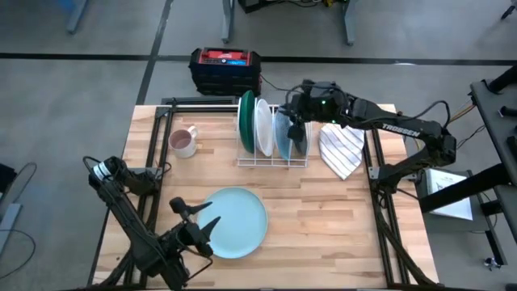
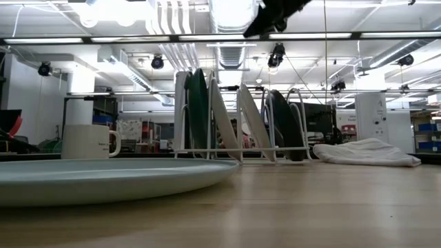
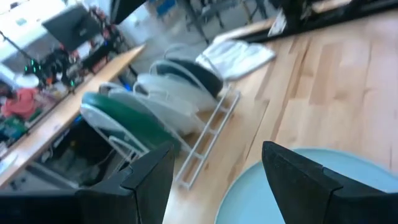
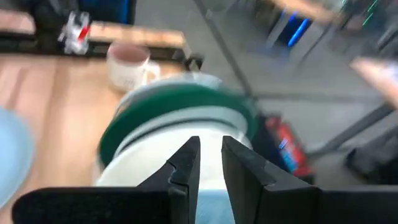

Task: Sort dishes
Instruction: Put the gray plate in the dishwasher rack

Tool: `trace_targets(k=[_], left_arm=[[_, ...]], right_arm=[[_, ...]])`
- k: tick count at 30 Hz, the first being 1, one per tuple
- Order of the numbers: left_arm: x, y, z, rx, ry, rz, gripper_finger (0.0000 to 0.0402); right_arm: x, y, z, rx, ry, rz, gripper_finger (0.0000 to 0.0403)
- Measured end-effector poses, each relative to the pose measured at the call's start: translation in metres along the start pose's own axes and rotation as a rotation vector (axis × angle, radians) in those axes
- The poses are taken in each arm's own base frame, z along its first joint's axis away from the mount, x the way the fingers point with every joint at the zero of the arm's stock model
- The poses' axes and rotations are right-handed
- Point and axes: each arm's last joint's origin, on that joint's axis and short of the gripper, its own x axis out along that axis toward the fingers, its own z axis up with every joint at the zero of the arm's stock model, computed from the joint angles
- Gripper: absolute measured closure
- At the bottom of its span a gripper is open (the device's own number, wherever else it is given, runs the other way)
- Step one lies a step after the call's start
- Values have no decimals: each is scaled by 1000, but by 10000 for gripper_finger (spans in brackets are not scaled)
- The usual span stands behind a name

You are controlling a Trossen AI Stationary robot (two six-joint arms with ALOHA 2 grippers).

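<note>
A pale teal plate [image 1: 238, 222] lies flat on the table near the front. My left gripper [image 1: 198, 220] hovers open at its left rim, and in the left wrist view its fingers [image 3: 155, 180] stand apart above the rim [image 3: 249, 199]. On edge in the white wire rack [image 1: 271, 162] stand a green dish [image 1: 246, 121], a white one [image 1: 263, 125], a light blue one [image 1: 282, 133] and a dark grey one [image 1: 300, 137]. My right gripper [image 4: 210, 158] hangs above the rack's right half [image 1: 295, 113] with only a narrow gap between its fingers and nothing in it.
A pinkish mug [image 1: 184, 141] stands left of the rack. A white striped cloth [image 1: 341, 149] lies crumpled to its right. A black and red box [image 1: 224, 69] sits beyond the far edge. Bare wood lies right of the teal plate.
</note>
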Motion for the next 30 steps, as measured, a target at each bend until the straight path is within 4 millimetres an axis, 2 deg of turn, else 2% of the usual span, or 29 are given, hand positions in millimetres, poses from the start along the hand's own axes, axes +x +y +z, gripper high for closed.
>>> trace_targets(k=[7, 11, 20, 30], left_arm=[[8, 2, -1, -17, 99, 9, 169], [10, 2, -6, -34, 142, 10, 169], [11, -2, -38, -112, 245, 30, 169], [4, -18, -72, -249, 320, -43, 169]], right_arm=[[16, 22, -35, 137, 115, 143, 358], [20, 39, -47, 173, 158, 181, 363], [20, 87, -65, 229, 168, 282, 367], [21, 126, -97, 427, 196, 344, 369]])
